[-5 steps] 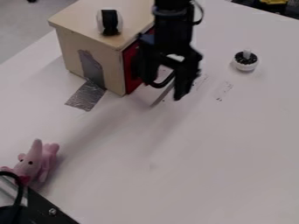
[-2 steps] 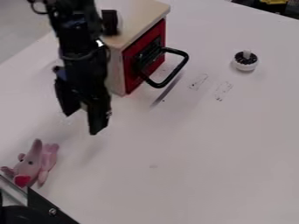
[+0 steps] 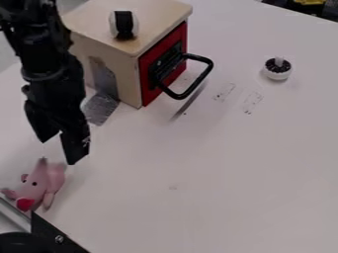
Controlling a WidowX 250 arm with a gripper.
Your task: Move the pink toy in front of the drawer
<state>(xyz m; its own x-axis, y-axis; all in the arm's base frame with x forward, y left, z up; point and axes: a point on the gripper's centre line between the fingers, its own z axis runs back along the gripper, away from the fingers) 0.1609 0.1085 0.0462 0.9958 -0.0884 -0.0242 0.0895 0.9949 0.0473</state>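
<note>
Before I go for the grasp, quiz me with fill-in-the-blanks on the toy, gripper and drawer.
The toy near the gripper is coloured ____. The front of the drawer is mostly ____. The drawer's handle is coloured ____. The gripper's fingers are ____, not shut.

Missing words: pink; red; black; open.

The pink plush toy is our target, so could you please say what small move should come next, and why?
Perhaps ease the pincer down over the plush toy: the pincer hangs open close by, and the toy lies away from the drawer.
</note>
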